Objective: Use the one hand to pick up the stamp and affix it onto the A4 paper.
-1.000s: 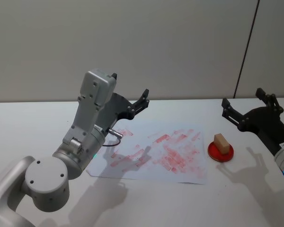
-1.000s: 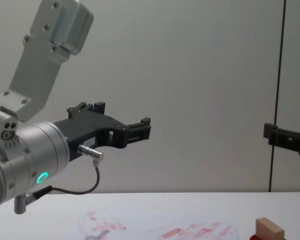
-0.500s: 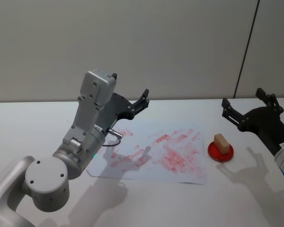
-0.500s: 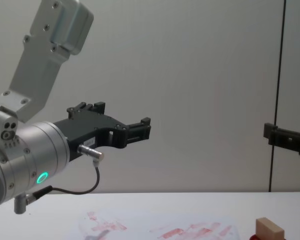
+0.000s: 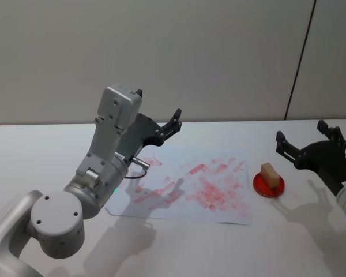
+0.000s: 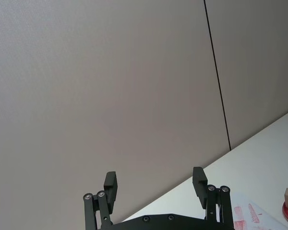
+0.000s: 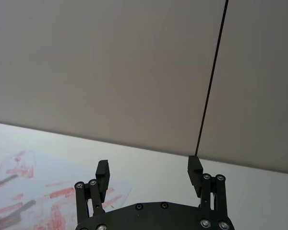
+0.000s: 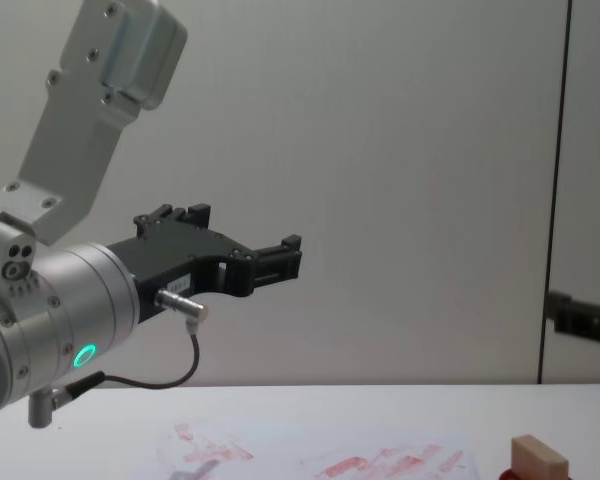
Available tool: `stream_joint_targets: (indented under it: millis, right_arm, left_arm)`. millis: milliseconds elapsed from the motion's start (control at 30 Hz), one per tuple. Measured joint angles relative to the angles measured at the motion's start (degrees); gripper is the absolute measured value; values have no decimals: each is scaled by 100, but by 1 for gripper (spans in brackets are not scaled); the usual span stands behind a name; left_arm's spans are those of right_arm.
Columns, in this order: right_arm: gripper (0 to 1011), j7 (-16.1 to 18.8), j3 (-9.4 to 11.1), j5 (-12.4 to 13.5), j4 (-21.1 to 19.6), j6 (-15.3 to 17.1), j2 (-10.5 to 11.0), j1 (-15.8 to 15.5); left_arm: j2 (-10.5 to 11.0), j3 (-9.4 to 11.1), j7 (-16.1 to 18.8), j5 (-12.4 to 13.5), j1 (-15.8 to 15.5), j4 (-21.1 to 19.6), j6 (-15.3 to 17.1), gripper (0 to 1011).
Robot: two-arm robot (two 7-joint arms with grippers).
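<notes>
The stamp (image 5: 269,172) stands upright on its round red base (image 5: 269,186) on the worktop (image 5: 46,150), just beside the right edge of the A4 paper (image 5: 219,210). That spot puts it within easy reach of the right arm and close to where it must be pressed. The right tool (image 5: 301,131) hangs above the worktop, near the stamp on its right and apart from it. Its jaws are spread wide with nothing between them, which looks like readiness to straddle the block. The paper lies flat at mid-worktop, already covered in smudgy red marks. The left tool (image 5: 158,104) is raised high over the paper's far left part, wide open and empty. It looks parked there, clear of the stamp and of the other arm's likely path.
</notes>
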Motion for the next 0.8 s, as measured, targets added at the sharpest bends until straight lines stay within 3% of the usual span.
stream_joint_targets:
  millis: [267, 800]
  right_arm:
    - [1001, -117, -106, -301, 355, 459, -190, 192]
    - [1001, 32, -357, -887, 1103, 952, -614, 656]
  left_arm:
    - [0, 0, 0, 0, 0, 0, 0, 1001]
    - [0, 0, 0, 0, 0, 0, 0, 1001]
